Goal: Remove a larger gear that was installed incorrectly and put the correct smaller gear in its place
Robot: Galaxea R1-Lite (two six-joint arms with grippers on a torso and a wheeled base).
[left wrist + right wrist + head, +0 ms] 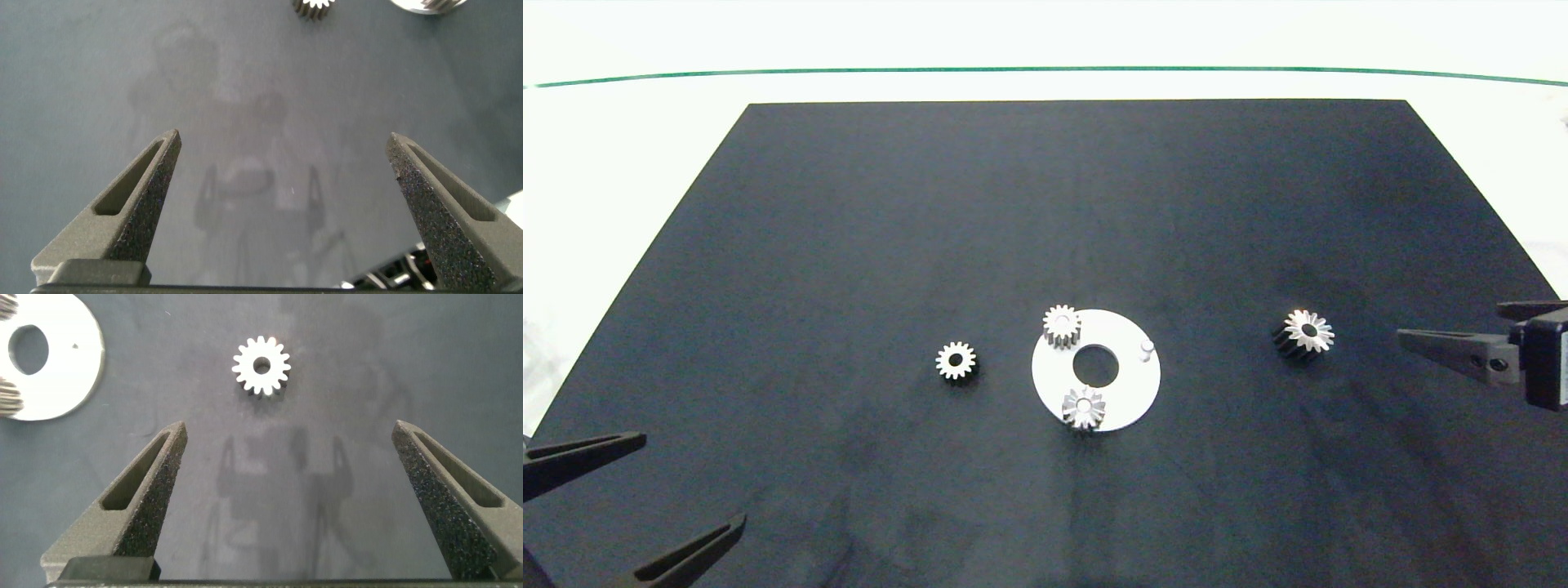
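Observation:
The larger gear [1304,331], silver with pointed teeth and dark sides, lies on the black mat right of the white disc plate [1131,392]. It also shows in the right wrist view [261,366], a short way ahead of my open, empty right gripper [289,426], which hovers at the mat's right edge [1450,320]. The smaller gear [956,360], pale with blunt teeth and a wide bore, rests on the mat left of the plate; its edge shows in the left wrist view [315,6]. My left gripper [694,478] [283,139] is open and empty at the front left corner.
The plate has a round centre hole and carries two small gears, one at its far left rim [1062,325] and one at its near rim [1084,407]. A short bare peg [1147,347] stands on its right side. The mat [849,245] spans the table.

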